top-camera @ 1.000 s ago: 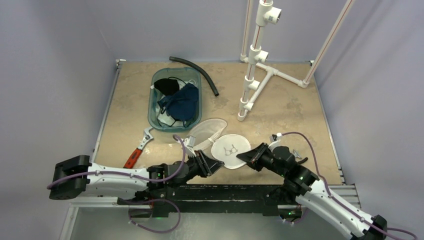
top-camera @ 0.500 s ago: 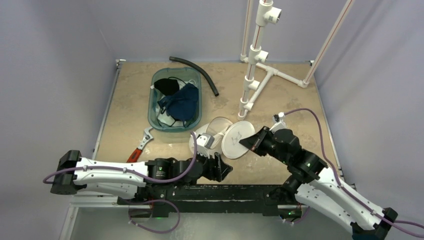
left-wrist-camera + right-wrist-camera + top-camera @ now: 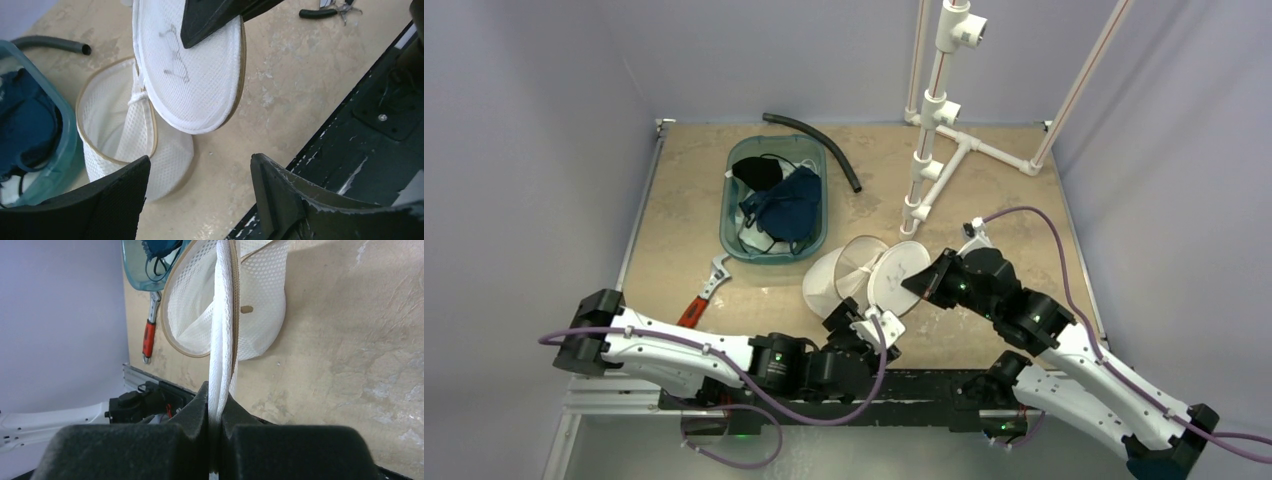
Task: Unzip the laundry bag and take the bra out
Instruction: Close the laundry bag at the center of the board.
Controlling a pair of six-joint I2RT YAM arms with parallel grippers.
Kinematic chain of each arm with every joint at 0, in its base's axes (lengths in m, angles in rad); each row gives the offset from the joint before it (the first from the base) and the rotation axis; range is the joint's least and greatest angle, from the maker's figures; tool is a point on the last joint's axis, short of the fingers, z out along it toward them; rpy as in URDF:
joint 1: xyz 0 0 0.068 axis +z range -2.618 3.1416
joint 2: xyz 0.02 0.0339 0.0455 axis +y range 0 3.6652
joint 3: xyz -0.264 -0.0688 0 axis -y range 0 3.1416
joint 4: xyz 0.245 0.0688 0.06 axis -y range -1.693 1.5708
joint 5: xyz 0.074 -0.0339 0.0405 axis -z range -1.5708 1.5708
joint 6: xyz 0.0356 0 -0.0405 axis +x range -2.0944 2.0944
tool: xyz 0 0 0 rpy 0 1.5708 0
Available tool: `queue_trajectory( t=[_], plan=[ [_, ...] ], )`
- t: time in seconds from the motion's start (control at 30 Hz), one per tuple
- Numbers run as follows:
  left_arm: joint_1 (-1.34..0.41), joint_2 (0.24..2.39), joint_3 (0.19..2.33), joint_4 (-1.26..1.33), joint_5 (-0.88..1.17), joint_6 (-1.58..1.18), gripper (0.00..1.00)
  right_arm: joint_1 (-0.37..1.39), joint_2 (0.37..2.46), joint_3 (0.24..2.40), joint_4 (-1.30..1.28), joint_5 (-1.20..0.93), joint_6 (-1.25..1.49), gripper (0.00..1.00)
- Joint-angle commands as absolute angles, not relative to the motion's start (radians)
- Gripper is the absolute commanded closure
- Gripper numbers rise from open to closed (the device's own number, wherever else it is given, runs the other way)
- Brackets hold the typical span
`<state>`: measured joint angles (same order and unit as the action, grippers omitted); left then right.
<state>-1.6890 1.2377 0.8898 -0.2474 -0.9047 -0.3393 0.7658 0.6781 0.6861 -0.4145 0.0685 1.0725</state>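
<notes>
The laundry bag (image 3: 836, 278) lies on its side near the table's front, its mouth open; its white mesh body (image 3: 120, 130) looks hollow. Its round lid (image 3: 896, 278), marked with a faint bra outline (image 3: 175, 60), stands on edge. My right gripper (image 3: 916, 286) is shut on the lid's rim (image 3: 222, 330), which is pinched between the two pads (image 3: 216, 405). My left gripper (image 3: 200, 167) is open, with nothing between its fingers. It hangs just in front of the bag (image 3: 852, 318), by the table's near edge. The bra is hidden from view.
A teal tub (image 3: 736, 225) holding dark clothes stands behind the bag. A red-handled wrench (image 3: 699, 300) lies to its left. A black hose (image 3: 814, 140) and a white pipe stand (image 3: 934, 150) are at the back. Pliers (image 3: 325, 10) lie to the right.
My left gripper opened, let go of the bag and rose a little, turning. My right gripper shut on the lid and tipped it up on edge, away from the body.
</notes>
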Motion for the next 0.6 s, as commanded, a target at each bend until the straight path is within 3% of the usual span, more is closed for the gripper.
queue_trajectory(
  t=[0.0,0.3,0.57],
  plan=[
    [-1.693,1.262,0.939,-0.159,-0.912,-0.103,0.27,0.767,0.665,0.73,-0.408,0.053,1.077,1.0],
    [-1.678,1.358,0.954,-0.039,-0.937,0.044,0.24,0.768,0.664,0.718,-0.368,0.002,1.117,1.0],
    [-1.601,1.489,1.017,-0.031,-0.929,0.073,0.33,0.767,0.66,0.713,-0.354,-0.026,1.133,1.0]
  ],
)
